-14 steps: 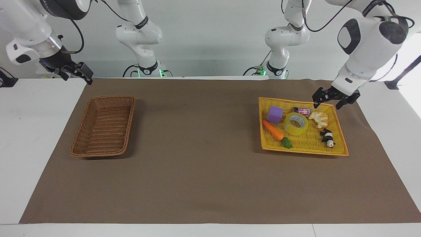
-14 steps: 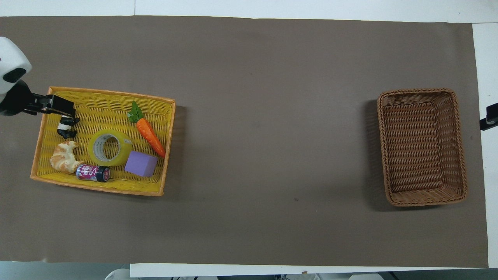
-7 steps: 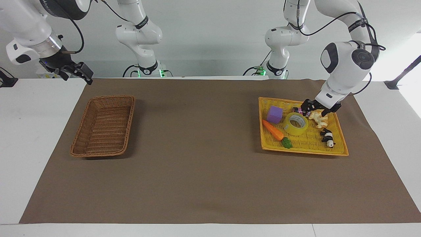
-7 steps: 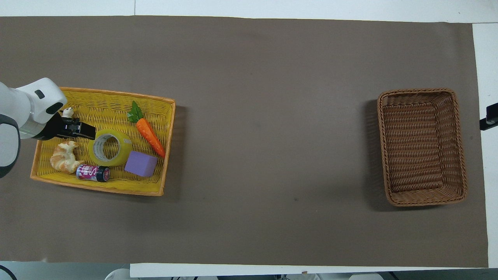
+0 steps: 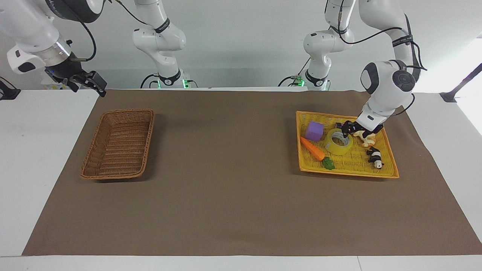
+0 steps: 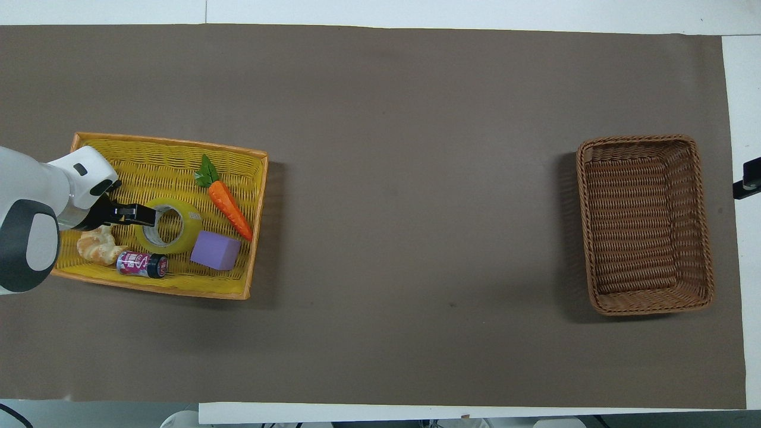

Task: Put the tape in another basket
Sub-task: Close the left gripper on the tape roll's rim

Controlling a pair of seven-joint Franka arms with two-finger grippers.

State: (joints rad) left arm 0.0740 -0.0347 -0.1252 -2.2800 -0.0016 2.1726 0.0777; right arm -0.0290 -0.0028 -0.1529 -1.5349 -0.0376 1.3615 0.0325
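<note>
Tape (image 5: pixel 339 142) lies flat on its side in the yellow mesh basket (image 5: pixel 388 171) at the left arm's end of the table, core hole facing up, which we judge leaves the wall of the roll open to a pinch from above. Around it, read on the overhead view's clock face, the purple cube (image 6: pixel 216 250) sits at about four o'clock, the toy carrot (image 6: pixel 229 205) at two, the small printed can (image 6: pixel 141 263) at seven and the croissant (image 6: pixel 98 249) at eight; the panda figure (image 5: pixel 375 157) lies apart near the basket's rim.

Our left gripper (image 5: pixel 348 129) hangs at the roll's nine o'clock edge, right at its rim. Its fingers are spread, but we cannot tell whether they touch the roll yet.

Our right gripper (image 5: pixel 86 82) waits in the air off the right arm's end of the table; its fingers are spread too. The brown wicker basket (image 5: pixel 119 143) sits well apart from the roll, at that same end, so we judge a long carry or a handover will be needed.

Lettering on the can's pink label shows, but we cannot read it. Faint print inside the roll's core is likewise illegible.
</note>
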